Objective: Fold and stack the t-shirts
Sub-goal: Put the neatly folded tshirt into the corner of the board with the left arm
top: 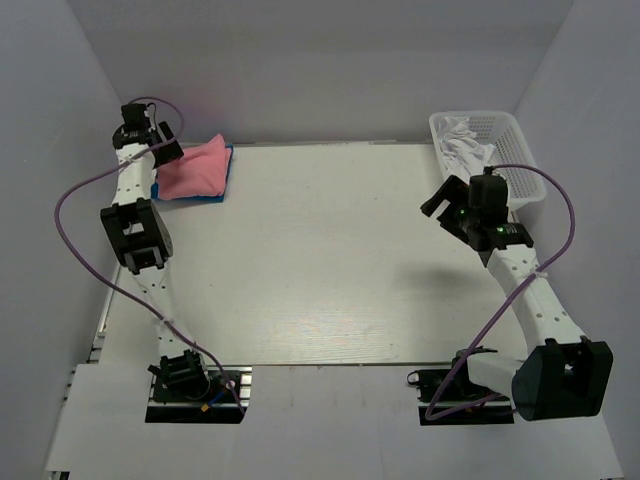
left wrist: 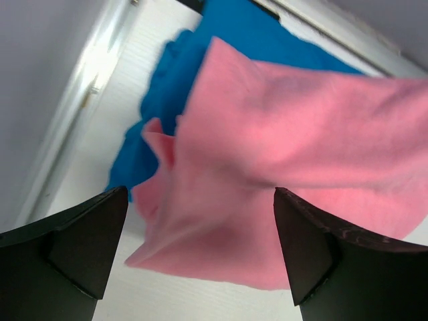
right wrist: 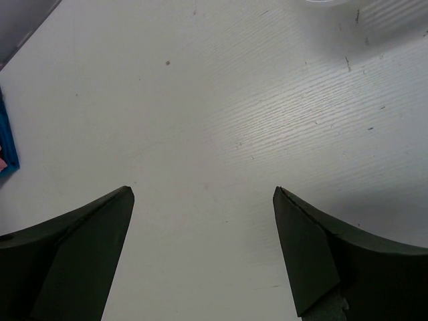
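While the left fingers gape, pink t-shirt lies atop blue t-shirt.

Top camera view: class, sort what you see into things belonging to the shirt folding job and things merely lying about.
Belonging to the job: pink shirt, blue shirt under it, white clothes in the basket.
Lying about: purple cables only.

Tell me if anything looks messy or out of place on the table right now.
The pink shirt sits skewed on the blue shirt, one corner rumpled and overhanging. A white garment lies crumpled in the basket.
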`<state>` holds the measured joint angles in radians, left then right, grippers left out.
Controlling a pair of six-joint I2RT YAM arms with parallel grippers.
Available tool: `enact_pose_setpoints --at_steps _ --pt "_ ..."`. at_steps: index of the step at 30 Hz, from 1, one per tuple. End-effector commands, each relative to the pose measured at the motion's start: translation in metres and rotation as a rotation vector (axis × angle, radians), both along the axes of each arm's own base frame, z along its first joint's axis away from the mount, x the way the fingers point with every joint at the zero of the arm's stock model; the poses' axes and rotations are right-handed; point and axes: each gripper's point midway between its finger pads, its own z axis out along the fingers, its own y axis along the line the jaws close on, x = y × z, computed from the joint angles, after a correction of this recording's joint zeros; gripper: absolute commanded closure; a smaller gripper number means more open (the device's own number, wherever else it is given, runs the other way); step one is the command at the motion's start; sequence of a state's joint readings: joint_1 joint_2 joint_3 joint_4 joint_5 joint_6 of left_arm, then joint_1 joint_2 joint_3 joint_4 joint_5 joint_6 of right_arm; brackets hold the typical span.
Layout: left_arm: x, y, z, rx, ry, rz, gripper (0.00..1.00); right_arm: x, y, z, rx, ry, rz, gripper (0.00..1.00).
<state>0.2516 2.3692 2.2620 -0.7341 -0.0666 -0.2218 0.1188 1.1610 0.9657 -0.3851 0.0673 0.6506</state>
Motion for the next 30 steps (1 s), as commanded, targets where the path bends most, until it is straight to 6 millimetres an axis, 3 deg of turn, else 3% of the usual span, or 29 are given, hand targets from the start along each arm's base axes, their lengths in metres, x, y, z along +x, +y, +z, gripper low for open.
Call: enact_pose_setpoints --at_steps 1,3,5,7,10,12,15,16,18,19,23,24,27,30 --pt "-0.009 0.022 0.110 0.089 -0.194 0.151 0.00 0.015 0.004 0.027 0.008 -0.086 0.021 0.10" --pt "-0.009 0.015 0.124 0.072 -0.232 0.123 0.00 0.015 0.006 0.024 0.011 -0.081 0.029 0.10" --pt "-0.003 -0.011 0.143 0.002 -0.306 -0.013 0.00 0.016 0.006 0.024 0.015 -0.081 0.033 0.10" --pt "0.001 -0.047 0.146 -0.093 -0.337 -0.156 0.00 0.017 0.007 0.021 0.013 -0.069 0.037 0.10" --pt "0.004 -0.079 0.150 -0.168 -0.363 -0.305 0.00 0.018 0.009 0.019 0.017 -0.061 0.045 0.10" --pt "0.012 -0.088 0.129 -0.237 -0.341 -0.328 0.00 0.020 0.009 0.019 0.015 -0.066 0.045 0.10" --pt "0.020 -0.085 0.107 -0.256 -0.299 -0.308 0.00 0.020 0.006 0.017 0.001 -0.056 0.037 0.10" --pt "0.026 -0.084 0.088 -0.266 -0.274 -0.303 0.00 0.020 0.005 0.018 0.001 -0.058 0.031 0.10" --pt "0.032 -0.080 0.071 -0.293 -0.268 -0.304 0.00 0.021 0.003 0.017 -0.014 -0.052 0.027 0.10" --pt "0.037 -0.082 0.050 -0.315 -0.248 -0.315 0.00 0.023 0.002 0.016 -0.017 -0.046 0.021 0.10" --pt "0.052 -0.077 0.024 -0.367 -0.256 -0.287 0.00 0.027 0.000 0.010 -0.030 -0.015 0.013 0.10" --pt "0.056 -0.076 0.006 -0.379 -0.244 -0.278 0.00 0.028 -0.001 0.009 -0.029 -0.013 0.009 0.10" --pt "0.073 -0.076 -0.009 -0.389 -0.288 -0.303 0.00 0.032 0.000 0.010 -0.031 -0.006 0.014 0.10" --pt "0.089 -0.080 0.003 -0.375 -0.391 -0.370 0.00 0.032 0.004 0.008 -0.028 0.004 0.031 0.10"
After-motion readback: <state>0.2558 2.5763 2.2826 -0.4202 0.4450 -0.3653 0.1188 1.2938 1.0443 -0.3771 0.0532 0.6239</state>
